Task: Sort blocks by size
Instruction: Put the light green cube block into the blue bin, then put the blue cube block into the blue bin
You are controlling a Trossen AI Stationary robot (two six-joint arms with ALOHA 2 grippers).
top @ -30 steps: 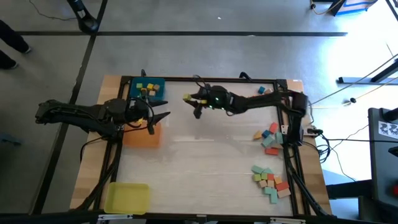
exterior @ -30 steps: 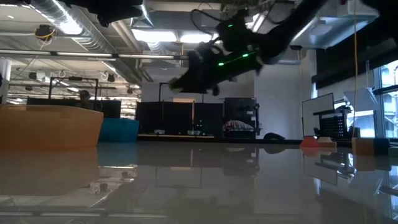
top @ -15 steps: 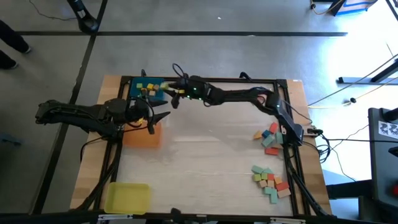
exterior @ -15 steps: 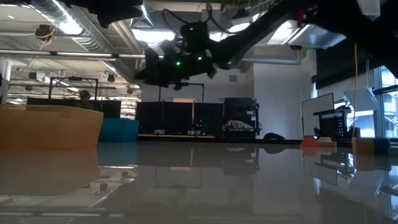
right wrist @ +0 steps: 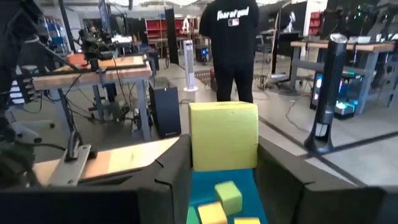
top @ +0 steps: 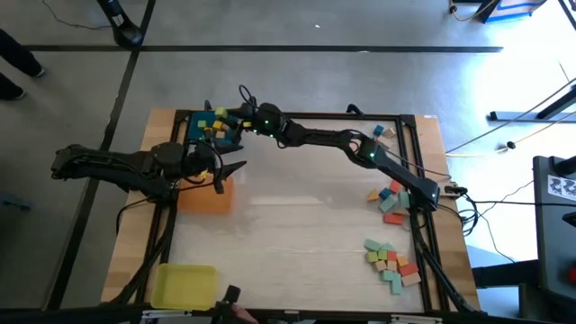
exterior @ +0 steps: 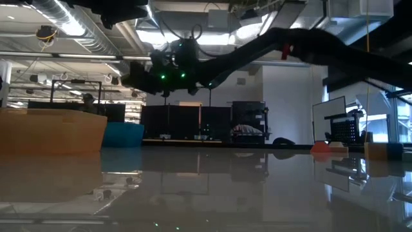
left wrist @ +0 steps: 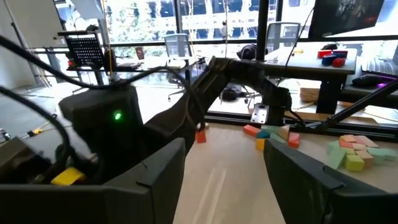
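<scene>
Yellow block (right wrist: 223, 135) clamped in right gripper (right wrist: 221, 163) over blue tray (top: 200, 121), bench far-left corner; lower before releasing. Left gripper (left wrist: 224, 168) wide, waiting.

The room is a big workshop with a grey concrete floor (top: 297, 27); dark lines cross it. Under the ceiling run silver air ducts (exterior: 71, 29) and bright lamps. Far behind stand black cabinets (exterior: 193, 122) and a white wall (exterior: 286, 103). On one side are large windows (left wrist: 205, 18), with an office chair (left wrist: 177, 46) and desks in front. A person in a black shirt (right wrist: 233, 43) stands between workbenches (right wrist: 93, 71).
</scene>
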